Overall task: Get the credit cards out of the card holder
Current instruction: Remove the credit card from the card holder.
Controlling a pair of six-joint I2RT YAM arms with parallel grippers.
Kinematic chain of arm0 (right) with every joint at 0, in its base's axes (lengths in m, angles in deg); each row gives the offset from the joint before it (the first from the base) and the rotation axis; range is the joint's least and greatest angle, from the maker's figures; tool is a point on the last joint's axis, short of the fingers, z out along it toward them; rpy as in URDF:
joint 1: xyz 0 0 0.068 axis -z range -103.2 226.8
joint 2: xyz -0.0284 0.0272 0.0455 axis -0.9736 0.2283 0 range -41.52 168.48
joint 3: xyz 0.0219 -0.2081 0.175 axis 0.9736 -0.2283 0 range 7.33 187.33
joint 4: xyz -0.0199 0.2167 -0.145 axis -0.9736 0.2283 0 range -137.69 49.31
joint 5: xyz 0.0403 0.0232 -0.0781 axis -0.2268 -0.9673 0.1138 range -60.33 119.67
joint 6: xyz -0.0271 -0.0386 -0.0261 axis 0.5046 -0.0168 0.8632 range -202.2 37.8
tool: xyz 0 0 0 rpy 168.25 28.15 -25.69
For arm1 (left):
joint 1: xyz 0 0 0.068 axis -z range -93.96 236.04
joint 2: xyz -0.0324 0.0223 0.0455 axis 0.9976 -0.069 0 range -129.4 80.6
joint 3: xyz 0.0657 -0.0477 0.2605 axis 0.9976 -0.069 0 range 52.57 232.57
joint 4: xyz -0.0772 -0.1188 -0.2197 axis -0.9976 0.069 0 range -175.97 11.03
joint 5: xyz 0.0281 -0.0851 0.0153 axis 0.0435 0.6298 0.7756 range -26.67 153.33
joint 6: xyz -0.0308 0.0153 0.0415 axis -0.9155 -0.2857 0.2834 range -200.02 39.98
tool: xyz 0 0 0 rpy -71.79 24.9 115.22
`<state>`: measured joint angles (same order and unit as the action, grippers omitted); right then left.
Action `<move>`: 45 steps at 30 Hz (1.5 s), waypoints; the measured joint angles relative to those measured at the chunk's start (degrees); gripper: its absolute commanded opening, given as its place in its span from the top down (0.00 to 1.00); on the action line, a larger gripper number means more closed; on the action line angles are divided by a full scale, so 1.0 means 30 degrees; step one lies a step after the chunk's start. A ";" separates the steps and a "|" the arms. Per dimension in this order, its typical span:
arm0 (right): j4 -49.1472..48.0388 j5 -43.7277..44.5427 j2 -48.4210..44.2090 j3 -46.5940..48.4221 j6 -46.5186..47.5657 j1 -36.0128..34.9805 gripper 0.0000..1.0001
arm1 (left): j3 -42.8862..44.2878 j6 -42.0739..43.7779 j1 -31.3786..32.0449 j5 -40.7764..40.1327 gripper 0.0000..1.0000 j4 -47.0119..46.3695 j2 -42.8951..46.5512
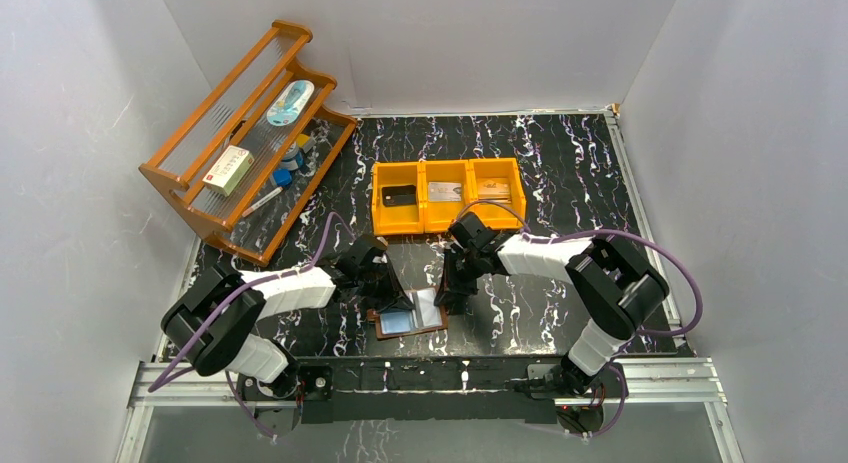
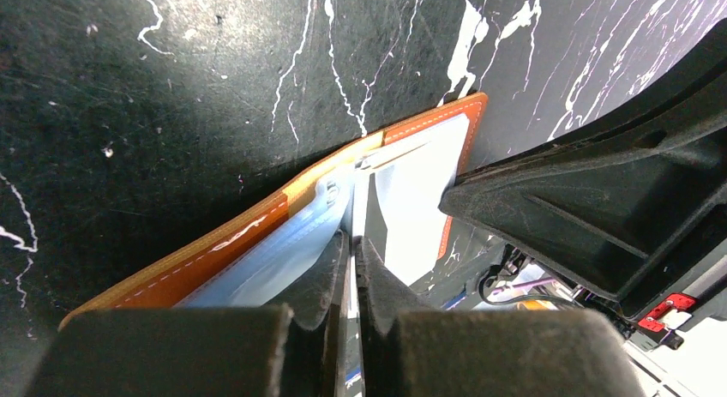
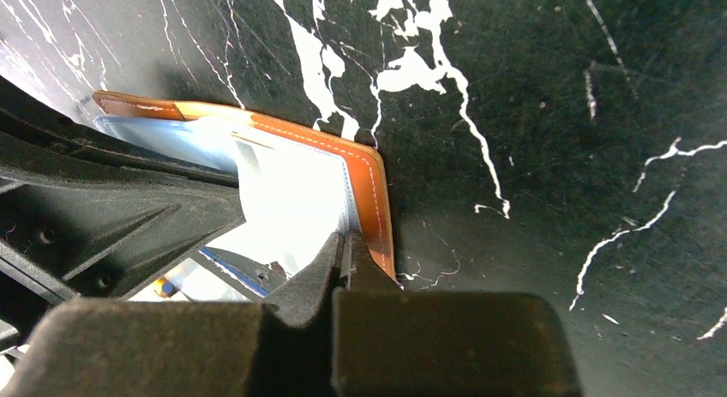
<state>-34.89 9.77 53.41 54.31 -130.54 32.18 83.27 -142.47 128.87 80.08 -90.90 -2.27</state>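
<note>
Top external view is showing a black table [image 1: 570,163] with white marbling, closed in by pale walls. A wooden rack [image 1: 190,178] is leaning at the far left, carrying a white-and-red box [image 1: 228,169] and a few smaller items. An orange bin [image 1: 447,227] with three compartments is sitting near the middle of the table. A black card [image 1: 399,195] is lying in its left compartment, a silvery card [image 1: 446,191] in the middle one and a tan card [image 1: 493,189] in the right one.

Both arms are reaching inward from the near edge and meeting over the card holder [image 1: 410,325]. It is lying open and flat on the table just in front of the bin, with its brown leather underneath and its pale-blue clear pockets facing up.

The left hand [image 1: 388,291] is standing over the holder's left half. The left wrist view is showing its fingers [image 2: 321,281] pressed almost together, pinching what looks like a thin clear pocket page that is standing up near the fold.

The right hand [image 1: 452,295] is standing at the holder's right side. The right wrist view is showing its fingers [image 3: 313,273] pressed together, their tips touching the holder's stitched right-hand edge. Whether they are nipping any of that edge cannot be told.
</note>
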 measured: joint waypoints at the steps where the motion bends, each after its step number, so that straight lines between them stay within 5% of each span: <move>1: 0.0066 0.0058 -0.0036 -0.0007 0.0022 0.0000 1.00 | 0.0007 0.0000 0.0000 0.0000 1.00 0.0000 -0.0007; 13: -0.0321 0.0845 -0.0707 -0.0510 -0.0284 -0.0284 1.00 | 0.0066 0.0670 0.0335 -0.1341 1.00 0.0568 0.0809; 18: -0.1056 0.0415 -0.0787 -0.0845 -0.0335 -0.0255 0.92 | 0.0066 0.0896 0.0372 -0.1428 1.00 0.0583 0.0845; 21: -0.1311 0.0153 -0.0787 -0.0962 -0.0459 -0.0219 0.91 | 0.0029 0.0925 0.0372 -0.1370 0.88 0.0495 0.0845; 28: -0.1348 -0.0284 -0.0692 -0.1071 -0.0765 -0.0022 0.92 | -0.0474 0.0452 0.0182 -0.0532 0.81 -0.1107 0.0437; 41: -0.1231 -0.1632 -0.0699 -0.1574 -0.0918 0.0605 0.99 | -0.1377 0.0146 -0.0386 0.1326 0.93 -0.4364 -0.0539; 45: -0.1093 -0.1931 -0.0641 -0.1610 -0.0969 0.0692 0.98 | -0.1377 0.0299 -0.0401 0.1443 0.90 -0.4656 -0.0678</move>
<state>-38.17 3.98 51.49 49.48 -133.44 34.26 79.13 -141.58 127.67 84.41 -104.87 -4.30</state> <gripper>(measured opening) 0.020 0.075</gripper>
